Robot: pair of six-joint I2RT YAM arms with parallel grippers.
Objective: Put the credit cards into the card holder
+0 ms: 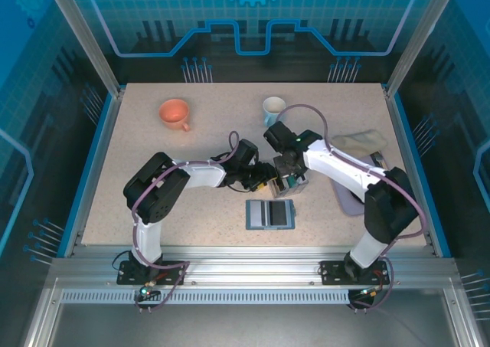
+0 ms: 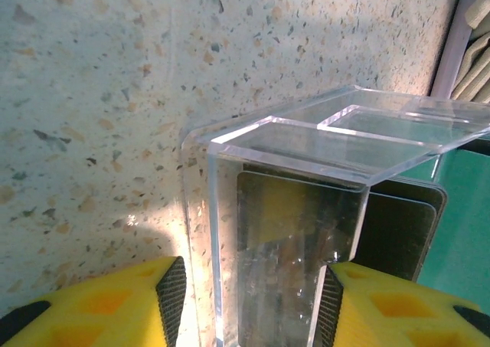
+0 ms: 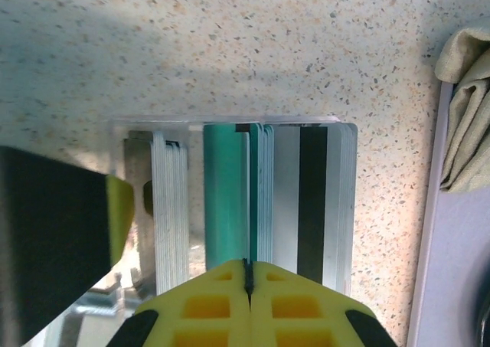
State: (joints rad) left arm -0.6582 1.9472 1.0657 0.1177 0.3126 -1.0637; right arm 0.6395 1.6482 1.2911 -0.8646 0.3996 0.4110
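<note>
Tabletop view: card holder (image 1: 269,214) lies open, near the clear rack (image 1: 292,182). Left wrist: left gripper (image 2: 251,292) straddles the rack's end, pads not clamping it. Right wrist: right gripper (image 3: 247,286) is closed at the upright credit cards (image 3: 226,194); whether one is nipped is unclear. Thin, stiff, slick, so pinch a top edge

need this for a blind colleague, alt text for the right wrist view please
The right gripper, yellow jaws shut, is at the edge of a teal card standing among others in a clear rack on a speckled table. A beige cloth lies at the right.
</note>
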